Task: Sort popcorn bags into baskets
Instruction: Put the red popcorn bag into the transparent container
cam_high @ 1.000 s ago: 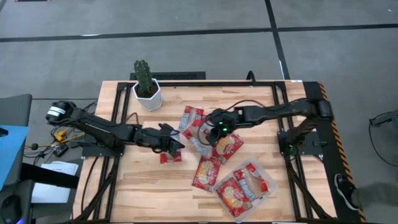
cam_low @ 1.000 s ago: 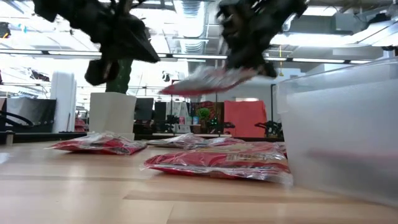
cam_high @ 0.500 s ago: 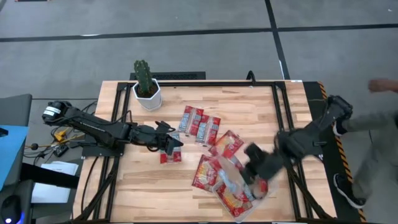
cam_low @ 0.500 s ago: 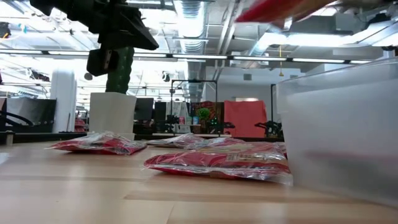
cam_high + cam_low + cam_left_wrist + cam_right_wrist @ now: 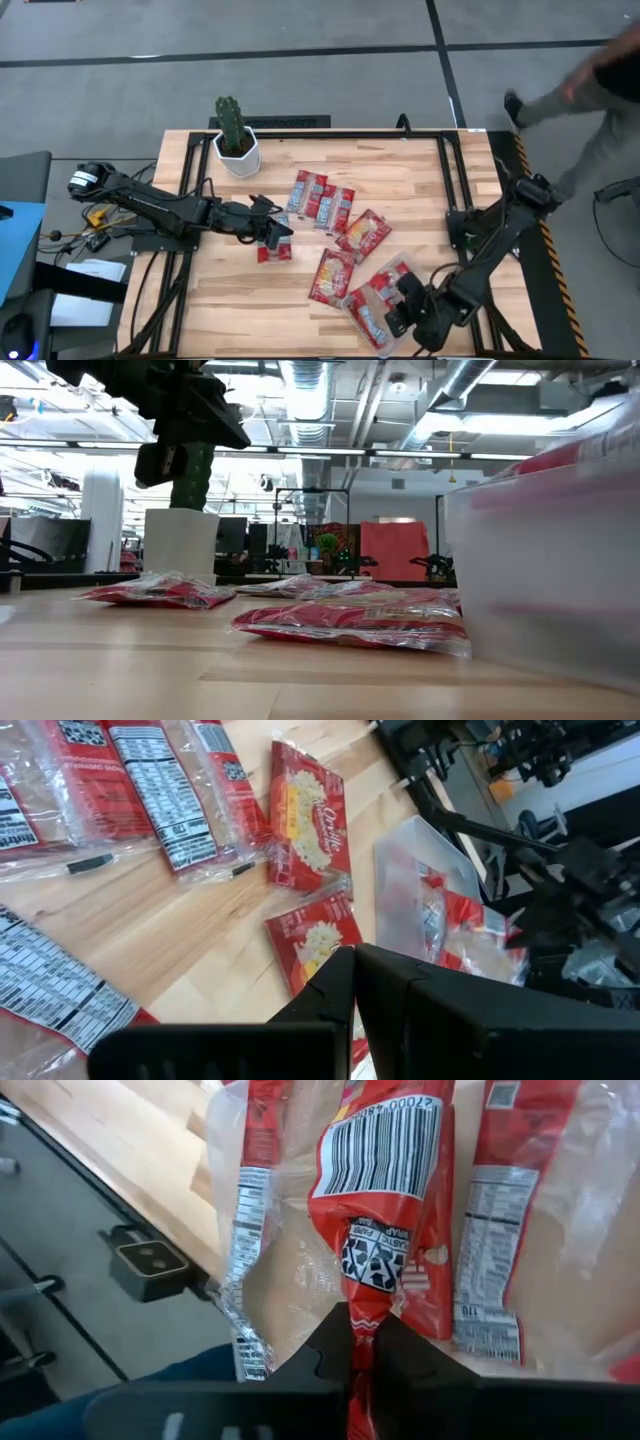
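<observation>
I am at the placing step: my right gripper has its jaws pinched on the end of a red popcorn bag, and it hangs over the clear basket in the lower right of the high view, where other packets already lie. My judgement is that the next move is to lower a little and let go so the bag drops flat among them.

My left gripper waits left of centre in the high view, jaws pressed together on nothing, just above a small red packet. More loose bags lie in the middle of the tabletop.

The basket sits very near the bottom edge of the tabletop (the right wrist view shows floor just past it), so release must stay inside the rim. A person walks at the upper right, well off the tabletop. The cactus pot stands apart, upper left.
</observation>
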You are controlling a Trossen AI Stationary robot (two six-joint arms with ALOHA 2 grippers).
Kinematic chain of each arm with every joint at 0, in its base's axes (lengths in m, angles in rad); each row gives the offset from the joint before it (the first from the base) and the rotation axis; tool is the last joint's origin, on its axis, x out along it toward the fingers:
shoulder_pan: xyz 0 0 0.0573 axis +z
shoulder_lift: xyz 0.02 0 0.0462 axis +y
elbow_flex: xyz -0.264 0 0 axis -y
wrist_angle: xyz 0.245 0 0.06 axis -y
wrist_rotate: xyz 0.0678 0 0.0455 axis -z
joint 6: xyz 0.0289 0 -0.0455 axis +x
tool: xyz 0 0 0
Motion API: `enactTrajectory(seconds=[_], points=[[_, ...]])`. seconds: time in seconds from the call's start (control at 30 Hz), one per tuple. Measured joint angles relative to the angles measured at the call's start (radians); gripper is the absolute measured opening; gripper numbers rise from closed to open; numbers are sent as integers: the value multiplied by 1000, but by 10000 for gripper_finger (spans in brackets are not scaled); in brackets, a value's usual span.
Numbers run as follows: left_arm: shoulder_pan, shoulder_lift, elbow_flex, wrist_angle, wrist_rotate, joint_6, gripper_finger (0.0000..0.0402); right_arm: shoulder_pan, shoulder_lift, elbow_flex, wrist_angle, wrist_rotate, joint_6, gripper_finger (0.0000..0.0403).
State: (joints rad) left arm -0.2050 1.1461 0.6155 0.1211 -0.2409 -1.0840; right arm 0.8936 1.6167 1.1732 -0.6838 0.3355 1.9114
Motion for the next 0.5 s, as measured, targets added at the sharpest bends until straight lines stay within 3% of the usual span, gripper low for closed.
enactTrajectory(seconds=[0.5], points=[[2,0,0,-13,-4,0,0,-22,57,0,37,-135,-122,54]])
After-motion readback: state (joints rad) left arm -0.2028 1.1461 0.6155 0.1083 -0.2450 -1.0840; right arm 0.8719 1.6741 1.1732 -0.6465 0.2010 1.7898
